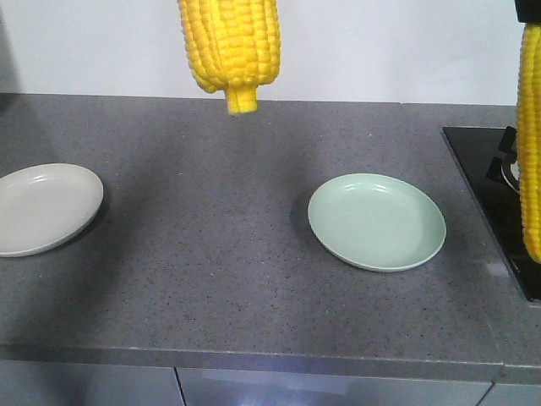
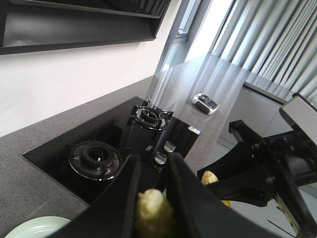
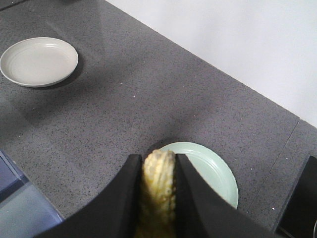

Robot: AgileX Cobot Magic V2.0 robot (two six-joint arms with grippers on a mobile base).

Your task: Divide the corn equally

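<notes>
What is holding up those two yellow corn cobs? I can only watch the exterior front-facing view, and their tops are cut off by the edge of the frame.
Observer: Each cob hangs from a black two-fingered claw. In the left wrist view, the left gripper is shut on the pale end of the middle yellow corn cob.
Visitor: And the cob at the right edge?
Observer: In the right wrist view, the right gripper is shut on that second yellow corn cob. The round pale green plate lies just beyond its tip.
</notes>
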